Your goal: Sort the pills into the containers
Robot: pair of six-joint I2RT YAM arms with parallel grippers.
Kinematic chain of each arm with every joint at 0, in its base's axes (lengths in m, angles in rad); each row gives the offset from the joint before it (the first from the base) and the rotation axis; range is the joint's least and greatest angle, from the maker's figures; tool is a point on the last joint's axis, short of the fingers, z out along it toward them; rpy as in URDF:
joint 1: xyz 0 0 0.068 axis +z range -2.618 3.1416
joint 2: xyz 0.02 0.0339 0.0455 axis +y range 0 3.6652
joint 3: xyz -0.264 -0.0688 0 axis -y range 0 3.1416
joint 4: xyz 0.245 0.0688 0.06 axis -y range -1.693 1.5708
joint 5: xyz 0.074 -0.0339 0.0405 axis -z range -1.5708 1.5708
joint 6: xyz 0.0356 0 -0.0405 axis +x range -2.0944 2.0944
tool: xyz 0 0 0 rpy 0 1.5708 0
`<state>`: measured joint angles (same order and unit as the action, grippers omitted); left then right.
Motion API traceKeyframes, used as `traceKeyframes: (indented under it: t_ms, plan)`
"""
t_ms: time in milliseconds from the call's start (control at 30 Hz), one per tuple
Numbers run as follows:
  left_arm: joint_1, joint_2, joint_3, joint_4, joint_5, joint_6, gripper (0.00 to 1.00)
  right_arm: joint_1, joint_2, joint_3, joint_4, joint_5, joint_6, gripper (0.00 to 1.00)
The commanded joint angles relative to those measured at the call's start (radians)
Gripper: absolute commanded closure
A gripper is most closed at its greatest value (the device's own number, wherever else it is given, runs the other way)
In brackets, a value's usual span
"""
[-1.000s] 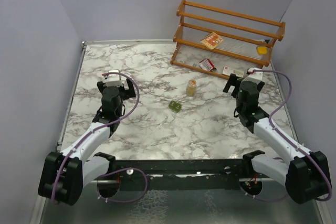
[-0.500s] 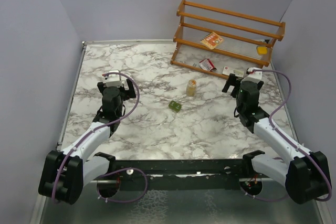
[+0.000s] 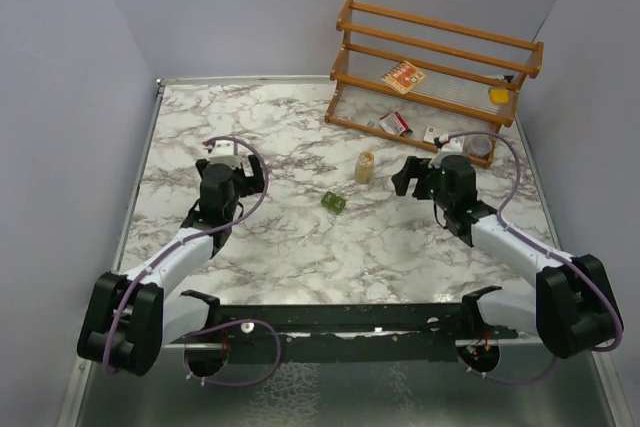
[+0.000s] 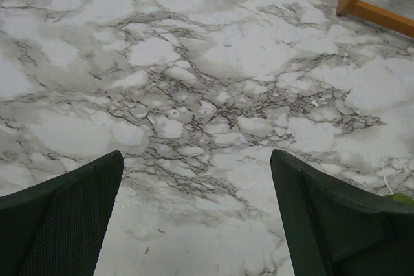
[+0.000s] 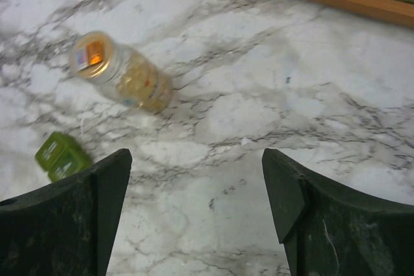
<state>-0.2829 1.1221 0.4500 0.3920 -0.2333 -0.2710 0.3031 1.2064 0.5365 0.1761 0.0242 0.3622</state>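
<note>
A small clear bottle stands mid-table with yellow-orange pills showing through its wall. In the right wrist view the bottle appears at upper left. The olive-green pill box lies just near-left of it and also shows in the right wrist view. My right gripper is open and empty, a short way right of the bottle and pointing towards it; its jaws are wide apart over bare marble. My left gripper is open and empty, left of the pill box; its jaws frame bare marble.
A wooden rack stands at the back right, holding a red-and-white carton and a flat yellow block. More cartons lie at its foot. Grey walls close in the table's left, back and right.
My right gripper has swung left and now points at the bottle from close by. My left gripper has shifted slightly to the right. The bottle and the pill box have not moved.
</note>
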Motion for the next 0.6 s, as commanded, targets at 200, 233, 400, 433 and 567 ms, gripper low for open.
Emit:
traceKeyframes:
  t_ms: [200,233,400,433,567]
  plan:
    - [-0.073,0.053,0.04,-0.01,0.172,0.009,0.01,0.288,-0.069,-0.029,-0.013,-0.012,-0.123,0.25]
    - [-0.081,0.053,0.041,-0.009,0.186,0.007,0.01,0.304,-0.065,-0.024,-0.024,-0.008,-0.123,0.26]
    - [-0.119,0.05,0.033,-0.008,0.196,0.0,0.01,0.342,-0.03,-0.016,-0.04,-0.003,-0.101,0.3]
    - [-0.125,0.05,0.034,-0.009,0.195,0.003,0.01,0.353,-0.022,-0.011,-0.04,0.007,-0.093,0.3]
    - [-0.13,0.073,0.066,-0.045,0.249,-0.003,0.01,0.408,0.018,0.029,-0.044,0.071,-0.095,0.3]
